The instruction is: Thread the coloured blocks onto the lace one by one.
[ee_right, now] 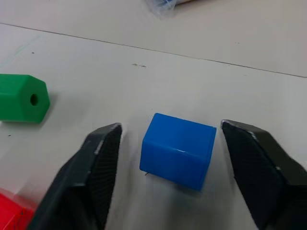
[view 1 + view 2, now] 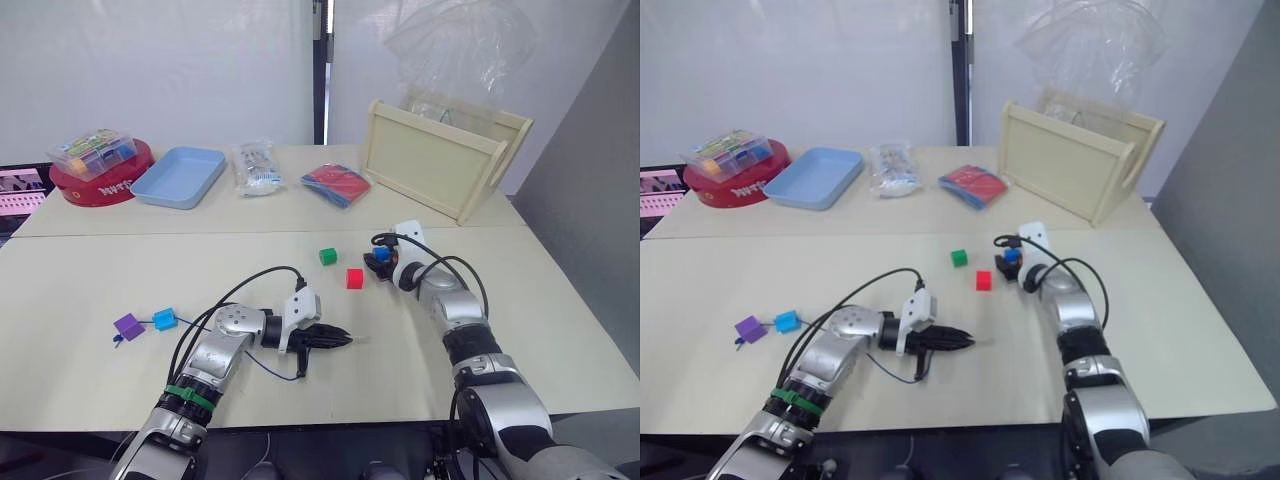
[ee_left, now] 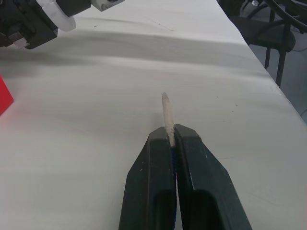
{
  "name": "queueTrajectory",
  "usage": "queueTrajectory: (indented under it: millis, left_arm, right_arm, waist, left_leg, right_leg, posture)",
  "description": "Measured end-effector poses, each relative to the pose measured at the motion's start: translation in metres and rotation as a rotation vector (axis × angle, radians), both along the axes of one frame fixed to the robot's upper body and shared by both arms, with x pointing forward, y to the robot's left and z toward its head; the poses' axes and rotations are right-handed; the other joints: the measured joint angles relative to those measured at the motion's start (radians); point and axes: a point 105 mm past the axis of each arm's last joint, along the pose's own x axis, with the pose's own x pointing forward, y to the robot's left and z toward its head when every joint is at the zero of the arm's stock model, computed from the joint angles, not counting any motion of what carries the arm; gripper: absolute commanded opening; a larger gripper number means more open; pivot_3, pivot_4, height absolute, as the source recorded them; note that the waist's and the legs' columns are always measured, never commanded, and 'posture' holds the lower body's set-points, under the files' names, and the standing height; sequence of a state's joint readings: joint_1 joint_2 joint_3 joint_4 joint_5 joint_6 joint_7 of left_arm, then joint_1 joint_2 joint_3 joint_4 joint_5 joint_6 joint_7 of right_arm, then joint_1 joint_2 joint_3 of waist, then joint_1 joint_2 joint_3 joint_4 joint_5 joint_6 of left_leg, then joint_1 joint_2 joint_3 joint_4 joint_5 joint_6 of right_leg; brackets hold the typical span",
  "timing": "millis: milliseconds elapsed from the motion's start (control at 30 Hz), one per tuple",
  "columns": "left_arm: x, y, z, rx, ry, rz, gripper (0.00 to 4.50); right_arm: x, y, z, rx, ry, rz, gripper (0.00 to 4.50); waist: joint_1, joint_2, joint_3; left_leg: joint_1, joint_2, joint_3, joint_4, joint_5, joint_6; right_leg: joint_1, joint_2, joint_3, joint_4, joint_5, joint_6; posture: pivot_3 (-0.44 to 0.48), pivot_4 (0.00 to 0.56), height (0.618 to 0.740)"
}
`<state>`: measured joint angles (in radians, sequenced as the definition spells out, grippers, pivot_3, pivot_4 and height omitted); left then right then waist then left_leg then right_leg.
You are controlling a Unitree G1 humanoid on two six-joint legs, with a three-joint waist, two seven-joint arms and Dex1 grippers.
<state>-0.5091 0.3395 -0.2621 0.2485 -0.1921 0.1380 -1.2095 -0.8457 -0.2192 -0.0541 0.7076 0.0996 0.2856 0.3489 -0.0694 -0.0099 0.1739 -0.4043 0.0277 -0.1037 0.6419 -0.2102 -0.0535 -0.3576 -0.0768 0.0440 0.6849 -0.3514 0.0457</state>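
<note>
A: Left eye view? 
B: Green block (image 2: pixel 328 256) and red block (image 2: pixel 354 278) sit centre frame; purple block (image 2: pixel 128 326) and light blue block (image 2: pixel 165 319) lie at left.

A: Left wrist view? 
B: Left gripper (image 3: pixel 171 135) pinches the lace (image 3: pixel 166 112) tip, centre.

A: Right wrist view? 
B: Right gripper (image 1: pixel 170 143) spread wide around the dark blue block (image 1: pixel 178 150), untouched.

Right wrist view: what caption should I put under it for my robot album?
Open right gripper straddling the dark blue block on the table, green block nearby.

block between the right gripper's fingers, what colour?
Dark blue block, between the open right gripper; clearest in the right wrist view.
</note>
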Motion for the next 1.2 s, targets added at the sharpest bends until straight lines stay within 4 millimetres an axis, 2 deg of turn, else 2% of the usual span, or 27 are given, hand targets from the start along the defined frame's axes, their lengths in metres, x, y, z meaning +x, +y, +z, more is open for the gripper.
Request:
queueTrajectory:
  millis: [100,133,300,433,500,600,800,933,1033,1100,1200]
  left_arm:
    - [0.000,0.000,0.000,0.003,-0.001,0.001,0.00]
    - [0.000,-0.001,-0.001,0.003,-0.001,0.000,0.00]
    - [-0.001,-0.004,-0.002,0.007,0.001,-0.010,0.00]
    - [0.001,-0.005,0.000,0.006,-0.002,-0.012,0.00]
    - [0.005,-0.006,0.003,0.002,-0.009,-0.012,0.00]
    - [0.009,-0.009,0.007,-0.009,-0.024,-0.016,0.00]
    - [0.012,-0.021,0.008,-0.038,-0.024,-0.047,0.00]
    - [0.012,-0.026,0.003,-0.023,-0.033,-0.073,0.00]
    - [0.017,-0.025,0.001,-0.007,-0.041,-0.069,0.00]
    - [0.019,-0.024,0.001,0.000,-0.048,-0.067,0.00]
    - [0.022,-0.023,-0.001,0.014,-0.063,-0.064,0.00]
  right_arm:
    - [0.000,-0.001,0.001,0.004,-0.006,-0.004,1.24]
    - [0.000,-0.001,0.001,0.007,-0.008,-0.005,1.20]
    - [-0.007,-0.003,0.013,0.032,-0.066,0.023,1.20]
    - [-0.025,-0.021,0.015,0.025,-0.089,0.022,1.20]
    - [-0.043,-0.033,0.010,0.026,-0.079,0.012,1.20]
    - [-0.069,-0.039,-0.002,0.032,-0.034,0.007,1.20]
    - [-0.127,-0.037,-0.022,0.105,0.044,-0.054,1.20]
    - [-0.145,-0.029,-0.027,0.156,0.085,-0.109,1.20]
    - [-0.150,-0.028,-0.028,0.172,0.095,-0.140,1.20]
    - [-0.151,-0.026,-0.028,0.204,0.098,-0.161,2.27]
    - [-0.152,-0.021,-0.027,0.287,0.119,-0.143,3.34]
  waist:
    - [0.000,0.000,0.000]
    - [0.000,0.000,0.000]
    - [0.002,0.000,0.000]
    - [0.008,0.000,0.000]
    - [0.015,0.000,0.000]
    - [0.016,0.000,0.000]
    - [0.023,0.000,0.000]
    - [0.023,0.000,0.000]
    - [0.024,0.000,0.000]
    - [0.025,0.000,0.000]
    - [0.024,0.000,0.000]
  left_leg:
    - [0.000,0.000,0.000,0.000,0.000,0.000]
    - [0.000,0.000,0.000,0.000,0.000,0.000]
    - [0.000,0.000,0.000,0.000,0.000,0.000]
    - [-0.001,0.000,0.000,0.000,0.000,0.000]
    - [-0.001,0.000,0.000,0.000,0.000,0.000]
    - [-0.002,0.000,0.000,0.000,0.000,0.001]
    - [-0.001,-0.001,0.000,0.000,-0.001,0.001]
    - [-0.001,-0.001,0.000,-0.001,-0.001,0.001]
    - [-0.001,-0.001,0.000,-0.001,-0.001,0.001]
    - [-0.001,-0.001,0.000,-0.001,-0.001,0.001]
    - [-0.001,-0.001,0.000,-0.001,-0.001,0.001]
  right_leg:
    - [0.000,0.000,0.000,0.000,0.000,0.000]
    - [0.000,0.000,0.000,0.000,0.000,0.000]
    - [0.000,0.000,0.000,0.000,0.000,0.000]
    - [0.000,0.000,0.000,0.000,0.000,0.000]
    - [0.000,0.000,0.000,-0.001,0.000,0.000]
    - [0.000,0.000,0.000,-0.001,0.000,0.000]
    - [0.000,0.000,0.001,-0.002,0.000,0.000]
    - [0.000,0.000,0.001,-0.001,0.000,0.000]
    - [0.000,0.000,0.001,-0.002,0.000,0.000]
    - [0.000,0.000,0.001,-0.002,0.000,0.000]
    - [0.000,0.000,0.001,-0.002,0.000,0.000]
  posture:
    - [0.000,0.150,0.740]
    - [0.000,0.150,0.740]
    - [0.000,0.150,0.740]
    - [0.000,0.150,0.740]
    - [0.000,0.150,0.740]
    - [0.000,0.150,0.740]
    - [0.000,0.150,0.740]
    - [0.000,0.150,0.740]
    - [0.000,0.150,0.740]
    - [0.000,0.150,0.740]
    - [0.000,0.150,0.740]
